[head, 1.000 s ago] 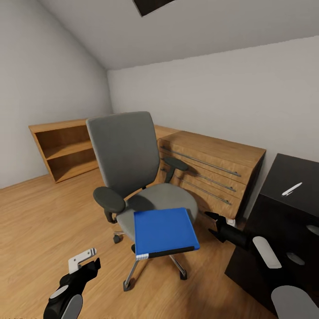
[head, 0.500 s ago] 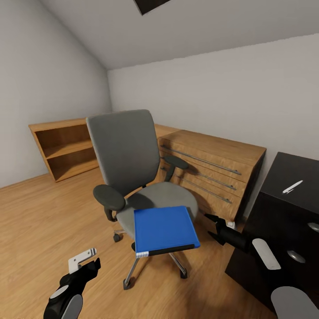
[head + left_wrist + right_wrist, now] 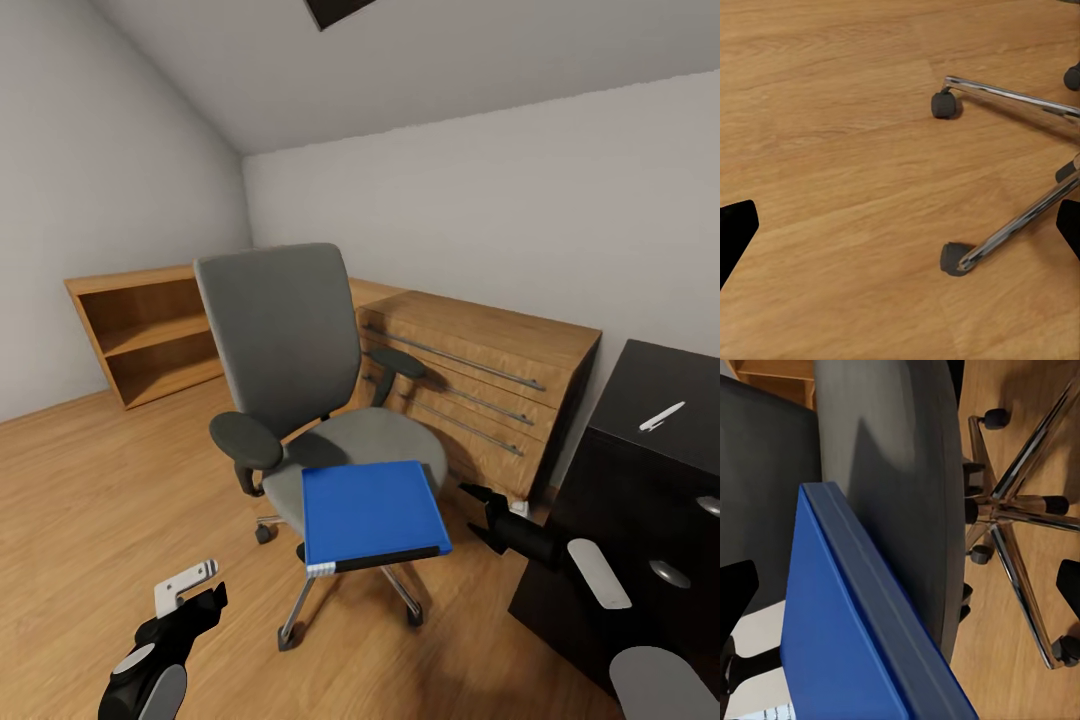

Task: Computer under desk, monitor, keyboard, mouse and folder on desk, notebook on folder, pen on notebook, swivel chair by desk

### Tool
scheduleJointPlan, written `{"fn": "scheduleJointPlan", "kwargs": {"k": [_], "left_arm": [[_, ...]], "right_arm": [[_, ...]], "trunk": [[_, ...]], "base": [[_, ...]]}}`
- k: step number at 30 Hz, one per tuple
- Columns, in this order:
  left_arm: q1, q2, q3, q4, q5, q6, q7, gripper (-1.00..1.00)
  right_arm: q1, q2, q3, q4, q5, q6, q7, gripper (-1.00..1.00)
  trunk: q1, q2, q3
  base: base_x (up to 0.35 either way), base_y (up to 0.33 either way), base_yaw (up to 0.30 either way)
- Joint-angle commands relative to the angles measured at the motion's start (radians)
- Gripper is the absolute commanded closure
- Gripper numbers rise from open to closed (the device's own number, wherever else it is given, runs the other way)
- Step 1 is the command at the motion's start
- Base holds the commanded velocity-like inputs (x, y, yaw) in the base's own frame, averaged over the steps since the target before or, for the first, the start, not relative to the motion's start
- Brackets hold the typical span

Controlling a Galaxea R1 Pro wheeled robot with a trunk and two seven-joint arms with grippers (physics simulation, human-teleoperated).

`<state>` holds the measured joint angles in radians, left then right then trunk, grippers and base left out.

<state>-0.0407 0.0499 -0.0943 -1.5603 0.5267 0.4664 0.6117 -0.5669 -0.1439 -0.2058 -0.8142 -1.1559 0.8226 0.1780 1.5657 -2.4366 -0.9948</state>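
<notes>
The swivel chair (image 3: 285, 345) stands mid-room on its chrome base (image 3: 1016, 225). A bright-blue folder (image 3: 372, 512) lies on the front of its grey seat (image 3: 375, 440) and overhangs the edge. My right gripper (image 3: 478, 515) is open just right of the folder, level with its side, not touching it. In the right wrist view the folder (image 3: 847, 645) and the seat (image 3: 900, 472) lie ahead of the open gripper (image 3: 900, 589). My left gripper (image 3: 190, 592) hangs low at the left, open over the floor beside the chair's casters (image 3: 952, 259). A white pen (image 3: 662, 416) lies on the black desk (image 3: 640, 480).
A light wooden drawer chest (image 3: 480, 385) stands against the wall behind the chair, close to the desk's left side. A low wooden bookshelf (image 3: 150, 335) sits at the far left wall. Wooden floor (image 3: 90, 500) stretches to the left of the chair.
The whole picture has shifted up a little, so the camera moved. My right gripper sits slightly lower against the folder's right side. The left arm has not moved.
</notes>
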Motion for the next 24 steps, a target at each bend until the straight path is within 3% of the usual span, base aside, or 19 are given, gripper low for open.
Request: {"fn": "scheduleJointPlan", "kwargs": {"k": [1, 16, 24], "left_arm": [[-0.001, 0.001, -0.002, -0.001, 0.008, 0.001, 0.01, -1.0], [-0.001, 0.005, -0.001, 0.0, 0.007, 0.002, 0.008, -1.0], [-0.001, 0.005, -0.001, 0.001, 0.007, 0.002, 0.008, -1.0]], "right_arm": [[-0.001, 0.002, -0.003, 0.001, 0.007, 0.005, 0.006, -1.0], [-0.001, 0.008, -0.003, 0.013, 0.008, 0.004, 0.006, -1.0], [-0.001, 0.006, -0.004, 0.013, 0.008, 0.005, 0.021, -1.0]], "trunk": [[0.0, 0.0, -0.001], [0.0, 0.0, -0.001], [0.0, 0.0, -0.001]], "base": [[0.0, 0.0, 0.0], [-0.003, 0.0, 0.0], [-0.157, 0.063, 0.0]]}}
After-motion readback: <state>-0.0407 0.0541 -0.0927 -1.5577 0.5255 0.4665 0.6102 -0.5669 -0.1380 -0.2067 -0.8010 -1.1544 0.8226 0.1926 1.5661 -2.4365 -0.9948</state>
